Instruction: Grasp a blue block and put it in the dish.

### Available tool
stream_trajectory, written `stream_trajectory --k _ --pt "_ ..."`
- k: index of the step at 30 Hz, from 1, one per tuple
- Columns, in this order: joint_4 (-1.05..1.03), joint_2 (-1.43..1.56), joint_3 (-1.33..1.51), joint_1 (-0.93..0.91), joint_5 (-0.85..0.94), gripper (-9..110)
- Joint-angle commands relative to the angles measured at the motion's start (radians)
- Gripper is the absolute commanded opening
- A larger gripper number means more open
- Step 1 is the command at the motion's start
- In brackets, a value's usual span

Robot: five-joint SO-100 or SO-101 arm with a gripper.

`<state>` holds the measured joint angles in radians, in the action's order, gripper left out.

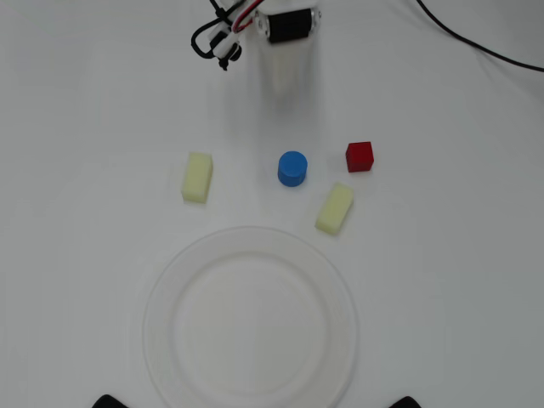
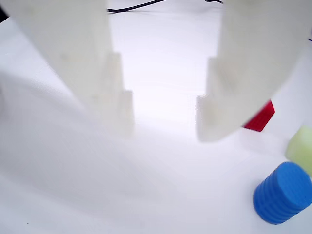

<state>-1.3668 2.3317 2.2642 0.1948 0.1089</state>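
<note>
The blue block (image 1: 292, 168) is a short bright blue cylinder that stands on the white table, above the dish in the overhead view. It also shows at the lower right of the wrist view (image 2: 282, 192). The dish (image 1: 157, 323) is a large round white plate at the bottom middle, and nothing lies in it. My white gripper (image 1: 285, 93) hangs at the top middle, apart from the blue block. In the wrist view the gripper (image 2: 165, 124) is open and empty, with a wide gap between its fingers, and the blue block lies outside that gap to the right.
A red cube (image 1: 359, 156) sits right of the blue block and peeks from behind the right finger in the wrist view (image 2: 258, 117). Two pale yellow blocks lie on the table: one left (image 1: 197, 177), one lower right (image 1: 335, 208). A black cable (image 1: 476, 42) runs across the top right.
</note>
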Motion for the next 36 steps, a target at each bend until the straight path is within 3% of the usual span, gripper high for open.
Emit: stream_trajectory --k 1,11,36 --pt "-0.006 -0.097 -0.133 0.031 -0.009 21" --pt "0.077 -0.416 -0.325 0.118 -0.114 37" --pt "0.298 -0.819 -0.410 0.026 -0.064 34"
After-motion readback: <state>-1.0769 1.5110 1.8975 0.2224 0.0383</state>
